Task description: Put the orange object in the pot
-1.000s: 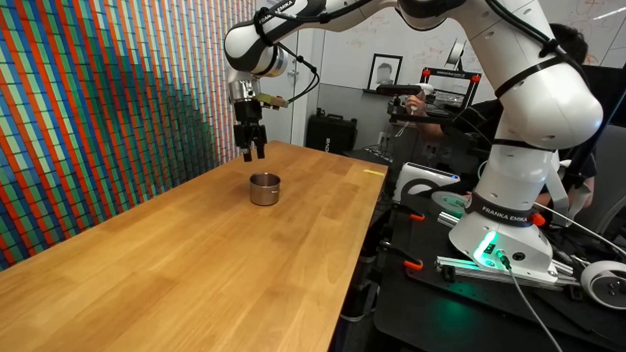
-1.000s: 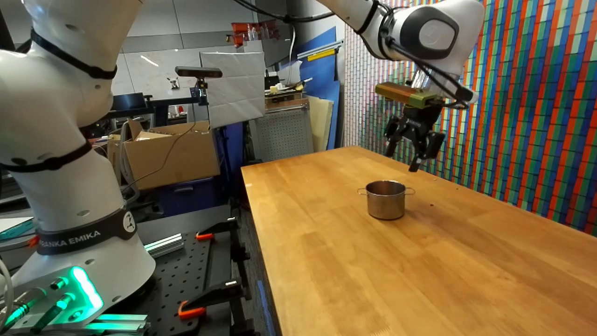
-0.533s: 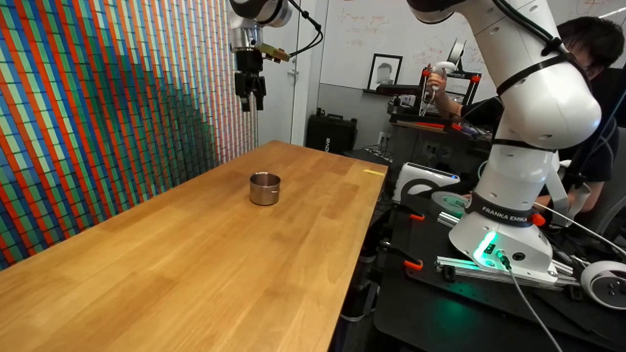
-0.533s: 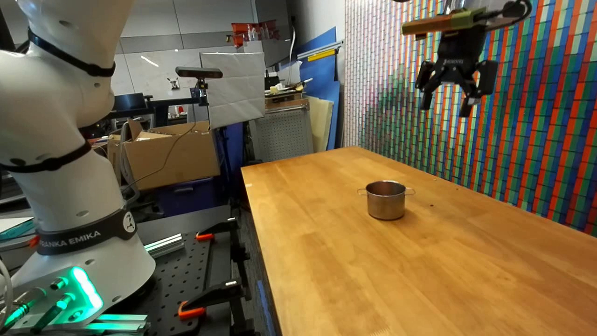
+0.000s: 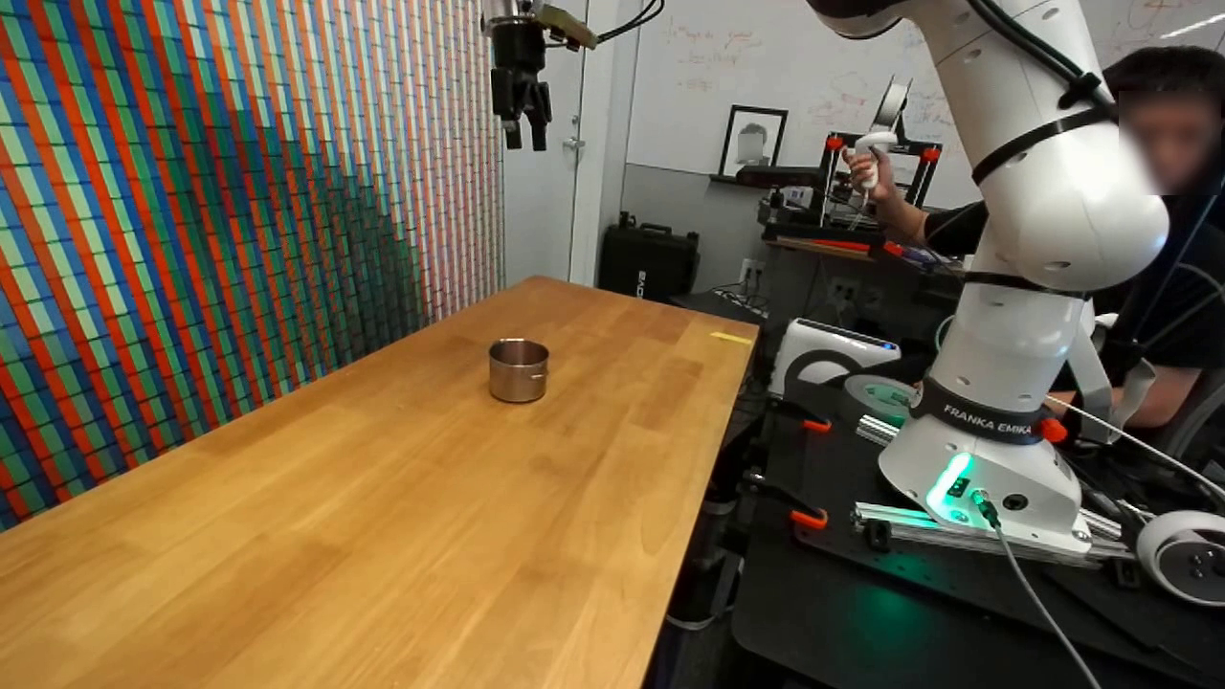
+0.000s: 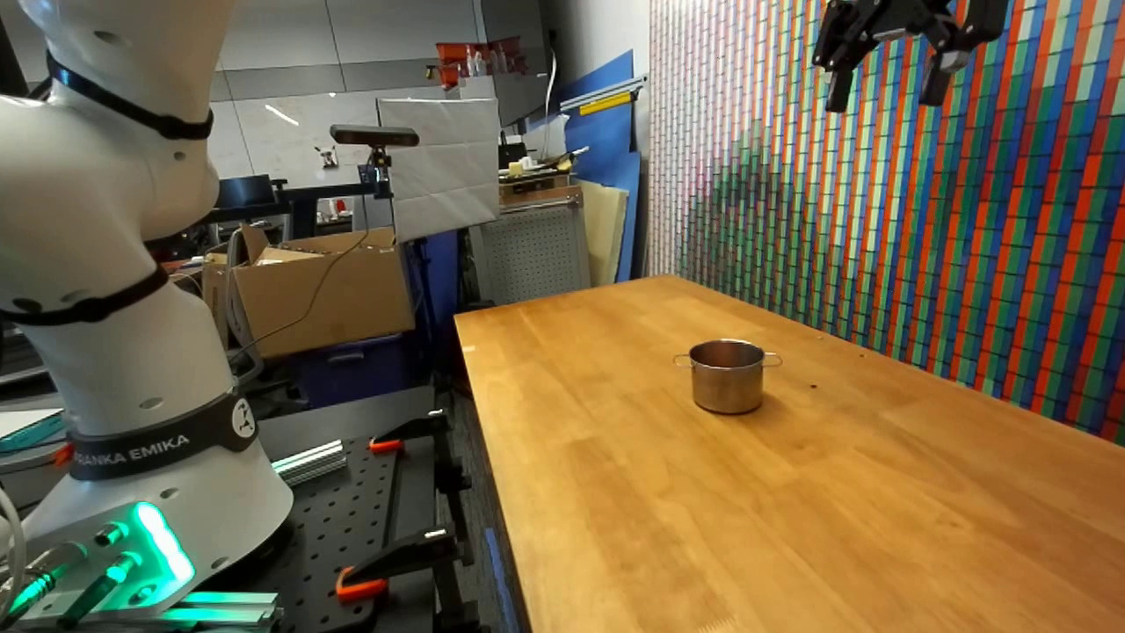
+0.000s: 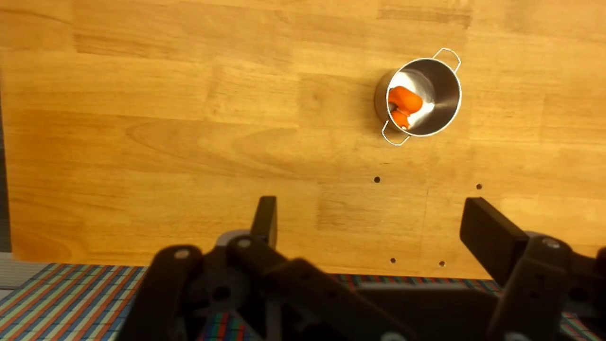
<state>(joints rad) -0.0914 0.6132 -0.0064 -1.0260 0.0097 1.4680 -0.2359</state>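
The pot (image 5: 518,375) is small, grey and shiny, and stands upright on the wooden table; it also shows in an exterior view (image 6: 728,387). In the wrist view the pot (image 7: 445,85) is seen from above with two thin wire handles. The orange object (image 7: 406,100) lies inside it, on the bottom against one side. The pot's wall hides it in both exterior views. My gripper (image 7: 370,208) is open with nothing between its fingers. It hangs high above the table, well above the pot in both exterior views and off to one side of it in one.
The wooden table (image 5: 383,536) has several small dark holes near its edge by the coloured tiled wall (image 6: 1011,264). A yellow strip (image 5: 731,338) lies near a far corner. A person holding a white controller (image 5: 873,144) is behind the robot arm.
My gripper has risen from just above the pot's height to high over the table and shifted sideways, staying open. The pot has not moved. The person's hand with the controller has gone up.
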